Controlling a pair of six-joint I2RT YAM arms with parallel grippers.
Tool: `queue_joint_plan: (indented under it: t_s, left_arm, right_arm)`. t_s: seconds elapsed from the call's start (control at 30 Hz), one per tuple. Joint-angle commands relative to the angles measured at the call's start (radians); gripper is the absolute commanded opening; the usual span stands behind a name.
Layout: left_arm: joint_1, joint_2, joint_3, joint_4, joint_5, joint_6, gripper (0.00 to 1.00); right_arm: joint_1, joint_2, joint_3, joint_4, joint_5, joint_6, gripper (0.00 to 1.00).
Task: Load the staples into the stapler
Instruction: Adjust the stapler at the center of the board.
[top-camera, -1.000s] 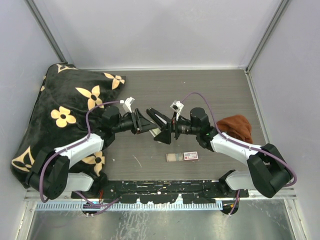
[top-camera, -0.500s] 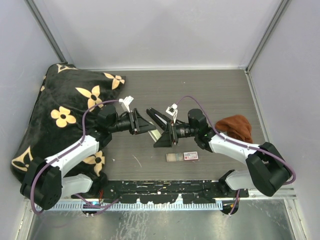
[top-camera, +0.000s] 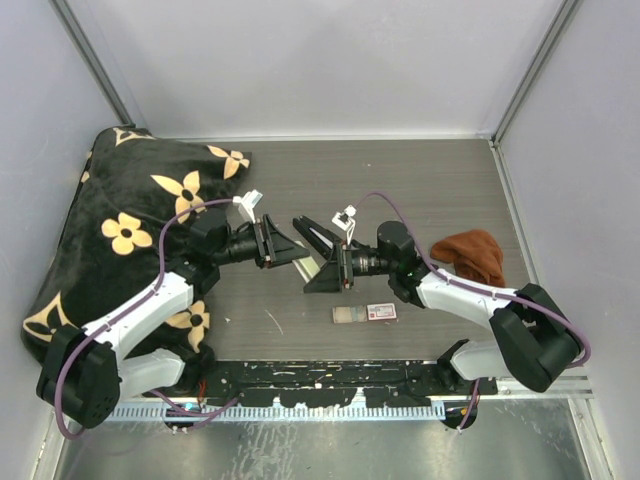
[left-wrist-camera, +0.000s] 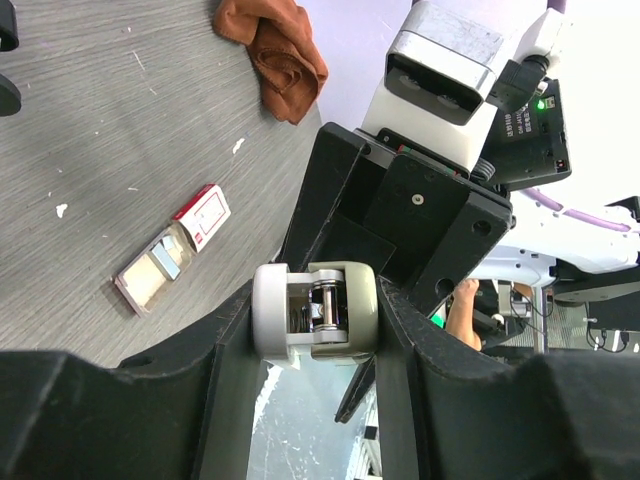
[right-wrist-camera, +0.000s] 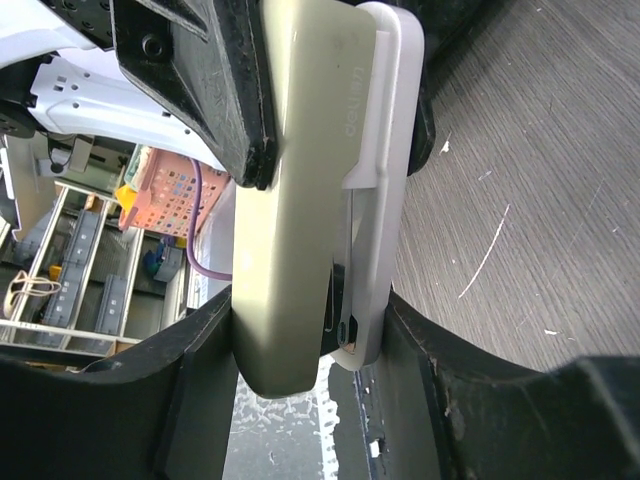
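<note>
From above, the left gripper (top-camera: 292, 252) and right gripper (top-camera: 318, 258) meet over the middle of the grey table (top-camera: 430, 190), sharing the pale stapler (top-camera: 316, 266) in the air between them. The staples (top-camera: 347, 315) lie on the table just near of that spot, touching their red-and-white box (top-camera: 381, 312). A brown cloth (top-camera: 470, 255) sits to the right and a flowered blanket (top-camera: 120, 230) to the left. The left wrist view shows the stapler end-on, clamped between the left arm's black fingers (left-wrist-camera: 225, 375). The right wrist view shows the stapler's long cream side filling the gap between the right arm's fingers (right-wrist-camera: 200, 370), which appear pressed onto it. The step seems to be opening the stapler: one grip should hold the base firmly while the other swings the top away, without twisting. The stapler should stay close above the staples, which are not yet picked up.
</note>
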Motion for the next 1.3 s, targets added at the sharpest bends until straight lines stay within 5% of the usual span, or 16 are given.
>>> queue_joint_plan:
  t_s: [0.0,0.13,0.33,0.4,0.47,0.53,0.73,0.9,0.93,1.1,1.17,1.2,1.27]
  left_arm:
    - [-0.008,-0.039,0.047,0.007,0.071,0.083,0.00]
    - [-0.015,-0.047,0.055,0.009,0.078,0.088,0.00]
    - [-0.017,-0.049,0.054,0.007,0.073,0.092,0.00]
    - [-0.017,-0.049,0.052,0.009,0.066,0.091,0.00]
    - [-0.017,-0.051,0.050,0.015,0.061,0.086,0.00]
    - [-0.017,-0.053,0.049,0.019,0.054,0.083,0.00]
    - [-0.017,-0.060,0.043,0.018,0.037,0.075,0.00]
    - [-0.017,-0.063,0.045,0.033,0.020,0.057,0.00]
    - [-0.017,-0.064,0.048,0.033,0.017,0.057,0.00]
    - [-0.018,-0.055,0.039,0.059,0.013,0.041,0.00]
    - [-0.017,-0.056,0.036,0.064,0.011,0.037,0.00]
    - [-0.017,-0.056,0.036,0.061,0.011,0.035,0.00]
    - [-0.017,-0.058,0.035,0.062,0.011,0.037,0.00]
  right_arm:
    - [-0.006,-0.031,0.028,0.090,-0.018,0.105,0.15]
    - [-0.004,-0.018,0.026,0.156,-0.037,0.144,0.78]
    - [0.000,-0.020,0.024,0.172,-0.049,0.157,0.85]
    - [0.000,-0.024,0.016,0.185,-0.050,0.169,0.75]
    - [-0.001,-0.026,0.014,0.185,-0.053,0.171,0.54]
    - [0.000,-0.029,0.011,0.174,-0.045,0.158,0.05]
    - [0.001,-0.050,-0.007,0.156,-0.015,0.126,0.02]
    - [0.003,-0.054,-0.015,0.196,-0.065,0.144,0.84]
    - [0.004,-0.056,-0.017,0.196,-0.073,0.144,0.90]
    - [0.019,-0.060,-0.018,0.196,-0.085,0.140,0.92]
    - [0.023,-0.058,-0.018,0.196,-0.083,0.135,0.79]
    - [0.024,-0.054,-0.017,0.196,-0.082,0.135,0.61]
    - [0.023,-0.051,-0.019,0.189,-0.063,0.127,0.05]
